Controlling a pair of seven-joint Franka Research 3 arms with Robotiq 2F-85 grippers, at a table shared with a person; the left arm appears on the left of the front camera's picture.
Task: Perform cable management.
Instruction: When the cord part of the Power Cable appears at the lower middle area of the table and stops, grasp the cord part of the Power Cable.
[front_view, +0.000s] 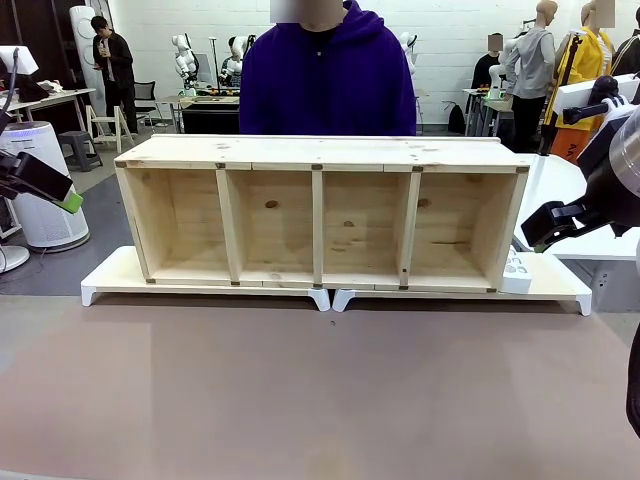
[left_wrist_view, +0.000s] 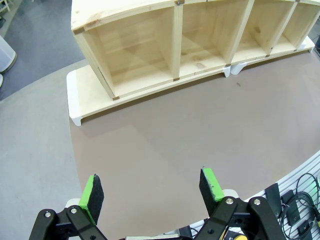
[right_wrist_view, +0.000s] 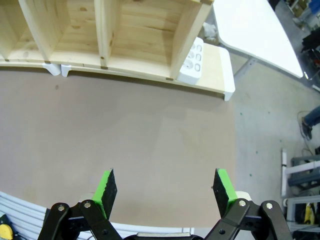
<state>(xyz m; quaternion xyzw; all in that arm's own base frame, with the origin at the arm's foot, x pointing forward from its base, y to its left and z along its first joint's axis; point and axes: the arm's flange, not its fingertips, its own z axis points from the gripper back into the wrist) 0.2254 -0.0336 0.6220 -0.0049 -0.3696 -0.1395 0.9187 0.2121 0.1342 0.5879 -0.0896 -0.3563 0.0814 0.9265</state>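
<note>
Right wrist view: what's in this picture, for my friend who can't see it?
The right gripper hangs wide open above a brown table. Beyond it stands a wooden shelf with open compartments, and a white power strip sits beside the shelf's end.

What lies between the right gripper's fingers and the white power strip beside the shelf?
Bare brown tabletop, then the edge of the riser that the power strip sits on, as the right wrist view shows ahead of the open right gripper.

White power strip (right_wrist_view: 191, 64) (round sockets showing) beside right end of shelf (front_view: 320, 152)
</note>
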